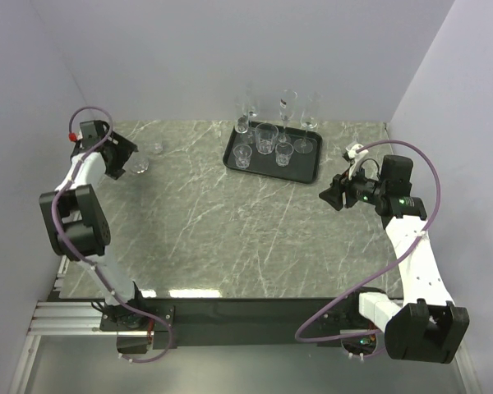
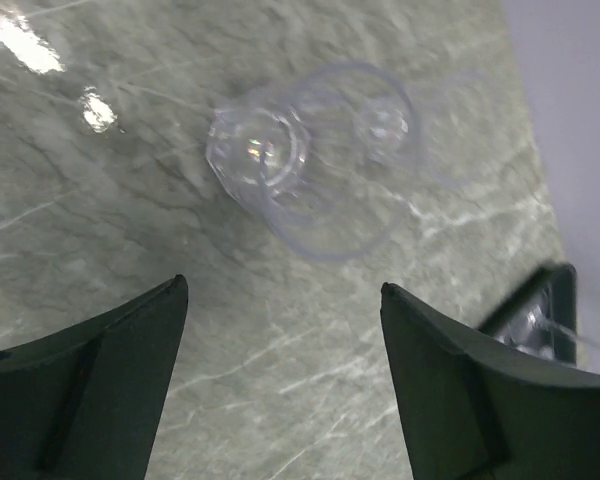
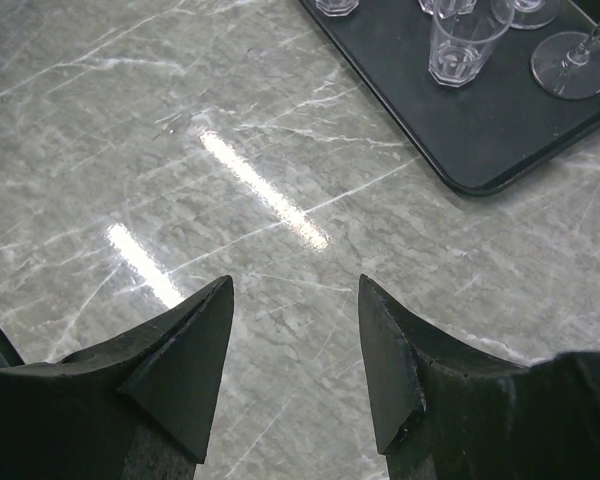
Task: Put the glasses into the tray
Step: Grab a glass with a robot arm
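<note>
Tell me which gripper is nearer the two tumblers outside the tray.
Left. The left gripper hovers just short of the tumblers, jaws open toward them. The right gripper is far across the table, by the near right corner of the tray.

A black tray (image 1: 302, 168) lies by the far edge of the counter (image 1: 197, 222), right of centre, holding three tumblers (image 1: 266, 138) and a wine glass (image 1: 306, 144), with tall flutes (image 1: 287, 105) along its far rim. Two small glasses (image 1: 140, 165) stand near the far left corner, the left jaws just beside them. The right jaws hover near the right edge
</note>
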You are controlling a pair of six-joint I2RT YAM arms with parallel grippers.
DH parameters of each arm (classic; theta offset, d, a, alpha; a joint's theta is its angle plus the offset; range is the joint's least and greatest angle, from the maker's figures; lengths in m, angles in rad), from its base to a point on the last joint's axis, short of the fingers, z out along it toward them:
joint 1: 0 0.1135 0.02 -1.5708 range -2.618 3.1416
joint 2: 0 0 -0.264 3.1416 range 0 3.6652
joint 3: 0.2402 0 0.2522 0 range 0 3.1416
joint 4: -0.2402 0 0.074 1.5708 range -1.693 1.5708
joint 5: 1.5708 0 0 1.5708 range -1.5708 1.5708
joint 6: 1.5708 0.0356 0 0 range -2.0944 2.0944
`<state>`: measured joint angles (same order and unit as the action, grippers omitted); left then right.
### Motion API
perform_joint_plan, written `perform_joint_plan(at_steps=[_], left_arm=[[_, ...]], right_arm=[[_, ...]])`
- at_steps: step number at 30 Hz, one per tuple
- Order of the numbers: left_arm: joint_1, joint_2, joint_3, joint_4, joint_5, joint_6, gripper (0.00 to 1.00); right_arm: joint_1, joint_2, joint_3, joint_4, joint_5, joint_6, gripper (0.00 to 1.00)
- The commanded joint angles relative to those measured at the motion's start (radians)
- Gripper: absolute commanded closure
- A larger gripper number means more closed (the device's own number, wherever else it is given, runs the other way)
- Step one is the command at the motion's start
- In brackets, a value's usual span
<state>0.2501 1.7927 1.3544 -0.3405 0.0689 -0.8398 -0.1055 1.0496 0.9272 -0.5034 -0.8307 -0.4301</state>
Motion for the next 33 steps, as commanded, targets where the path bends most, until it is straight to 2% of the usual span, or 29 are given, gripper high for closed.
perform_joint_plan(at_steps=[1, 3, 9, 11, 14, 16, 17, 25, 31, 33], left_arm=[[0.005, 0.065, 0.144, -0.139, -0.066, -0.045, 0.17], [0.005, 0.129, 0.225, -0.211, -0.118, -0.048, 0.18], [0.005, 0.198, 0.293, -0.235, -0.149, -0.053, 0.24], [0.005, 0.218, 0.305, -0.250, -0.149, -0.056, 0.33], [0.005, 0.234, 0.311, -0.258, -0.144, -0.058, 0.39], [0.005, 0.235, 0.305, -0.255, -0.146, -0.059, 0.51], [0.005, 0.231, 0.304, -0.250, -0.150, -0.056, 0.52], [0.005, 0.179, 0.261, -0.221, -0.181, -0.047, 0.85], [0.005, 0.085, 0.167, -0.161, -0.164, -0.012, 1.00], [0.005, 0.042, 0.100, -0.129, -0.130, 0.002, 1.00]], right_arm=[[-0.005, -0.013, 0.009, -0.004, -0.021, -0.013, 0.40], [-0.005, -0.013, 0.007, -0.004, -0.021, -0.016, 0.40], [-0.005, -0.007, 0.007, -0.004, -0.019, -0.015, 0.40], [-0.005, -0.003, 0.007, -0.006, -0.018, -0.015, 0.40], [-0.007, -0.002, 0.005, -0.004, -0.016, -0.015, 0.40], [-0.007, -0.002, 0.005, -0.003, -0.015, -0.015, 0.40], [-0.007, 0.000, 0.005, -0.003, -0.016, -0.015, 0.40], [-0.007, -0.002, 0.005, -0.006, -0.015, -0.016, 0.40], [-0.014, -0.005, 0.004, -0.006, -0.018, -0.018, 0.40], [-0.014, -0.008, 0.004, -0.006, -0.021, -0.019, 0.40]])
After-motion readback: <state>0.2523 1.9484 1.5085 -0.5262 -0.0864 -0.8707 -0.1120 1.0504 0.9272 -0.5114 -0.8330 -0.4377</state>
